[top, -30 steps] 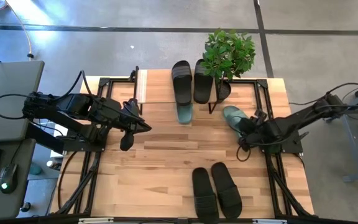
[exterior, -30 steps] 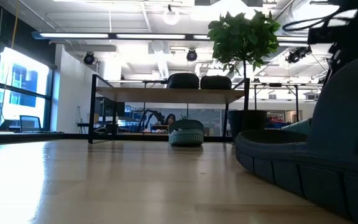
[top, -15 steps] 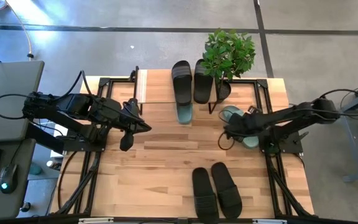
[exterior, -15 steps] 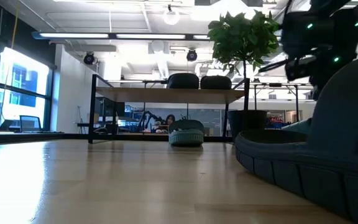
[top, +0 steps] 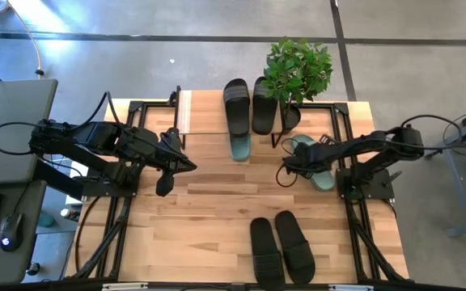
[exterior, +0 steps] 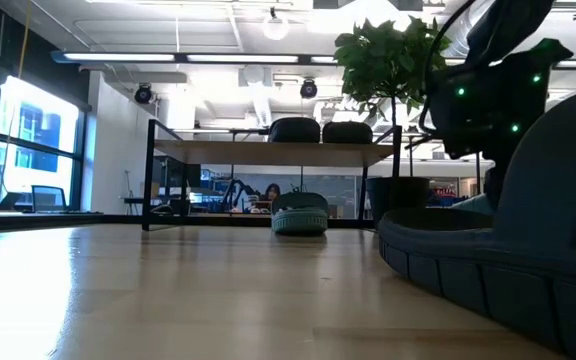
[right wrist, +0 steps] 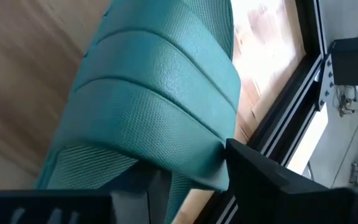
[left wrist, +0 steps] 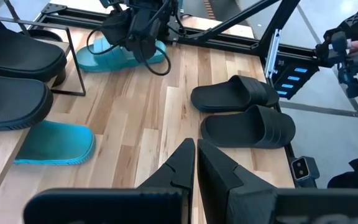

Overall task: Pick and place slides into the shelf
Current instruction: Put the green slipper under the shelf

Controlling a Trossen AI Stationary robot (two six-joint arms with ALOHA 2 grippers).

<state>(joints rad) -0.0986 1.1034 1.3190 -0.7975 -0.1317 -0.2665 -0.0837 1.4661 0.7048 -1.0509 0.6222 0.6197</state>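
Right wrist view — green slide (right wrist: pixel 160 93) between jaws.

A robotics lab or test workshop inside a large open-plan industrial hall is shown. A polished grey concrete floor (top: pixel 136 65) with dark seam lines is seen around the wooden counter (top: pixel 217 202), which is carried on a black metal frame (top: pixel 116 234) with two arms bolted to it. Beside it a grey desk (top: pixel 6 137) with a mouse (top: pixel 6 240) and loose cables is seen. In the low view, exposed ceiling ducts (exterior: pixel 258 95), strip lights (exterior: pixel 148 57), tall windows (exterior: pixel 28 140) and further workstations are visible behind a potted plant (exterior: pixel 393 60)
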